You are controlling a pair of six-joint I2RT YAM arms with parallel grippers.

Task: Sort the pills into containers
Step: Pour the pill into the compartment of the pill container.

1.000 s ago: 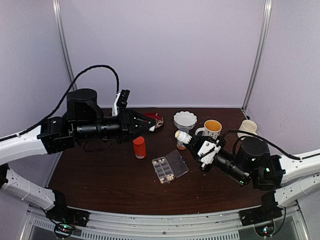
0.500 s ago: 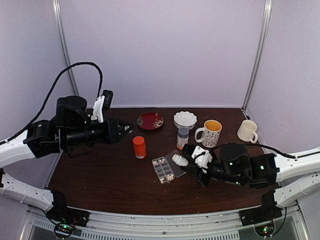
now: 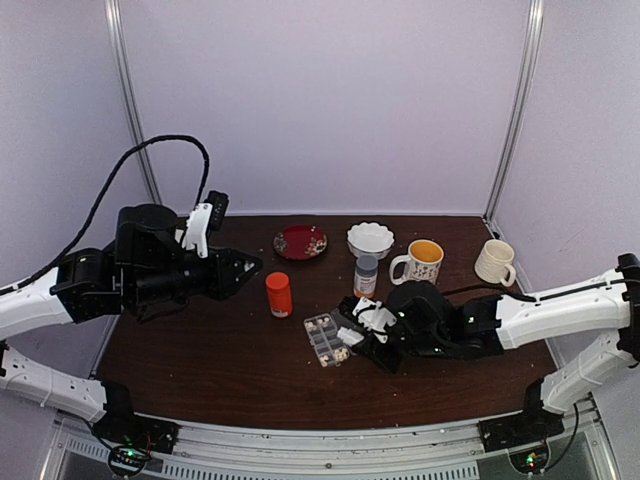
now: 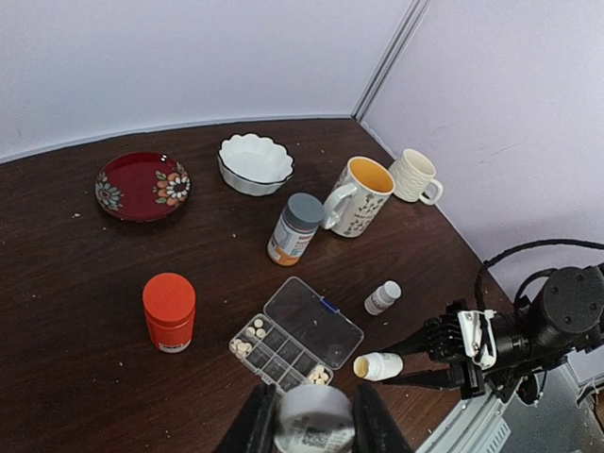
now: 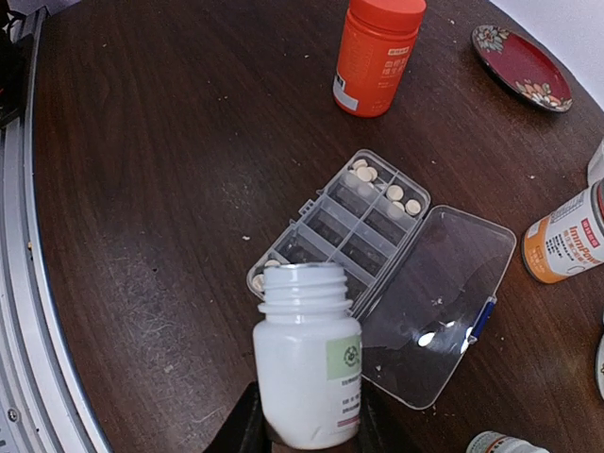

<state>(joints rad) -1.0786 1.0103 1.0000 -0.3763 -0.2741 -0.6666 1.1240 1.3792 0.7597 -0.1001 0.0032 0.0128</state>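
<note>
Right gripper jaws are clamped on the base of an uncapped white bottle. The left gripper, well away from the pill box, pinches what looks like the white bottle's cap.

The pills sit in only a few cells: a cluster in the end cells nearest the orange-red bottle, and a few at the opposite end. The middle cells look bare. The clear lid lies flat open along one long side of the box.

The white bottle's mouth is tipped toward the box at the end farthest from the orange-red bottle. Its height above the cells cannot be read, nor can what is inside it.

The main risk is a pour that goes wide or comes too fast. The mouth looks wider than any one cell, so a steep tilt would likely drop tablets across several cells, onto the lid, or onto the dark table, where such specks are hard to recover. The filled cells next to the mouth could also get a mixed load. A low approach might knock the light box and shift it under the stream. The grey-capped bottle beyond the lid looks far enough off to be safe.
</note>
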